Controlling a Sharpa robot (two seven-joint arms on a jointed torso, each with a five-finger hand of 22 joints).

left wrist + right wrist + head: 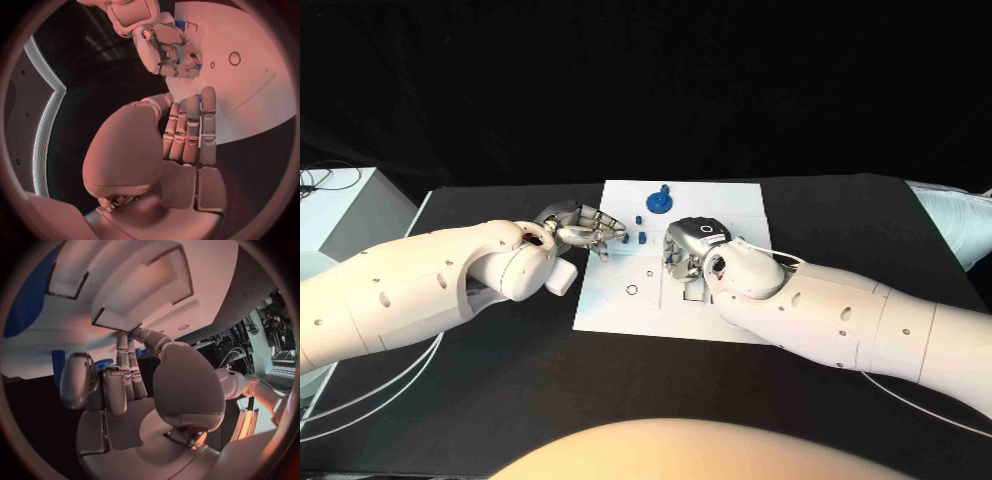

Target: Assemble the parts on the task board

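Handling small stiff blue parts (635,238) near frame centre: light, slippery; I'd pinch their sides. Left hand (589,228), right hand (689,250): grip unclear.

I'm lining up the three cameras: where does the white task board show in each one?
Head view: task board mid-table, between both hands.
Left wrist view: task board beyond the left hand.
Right wrist view: task board above the right hand.
Shared landmark: the board's rectangular recesses.
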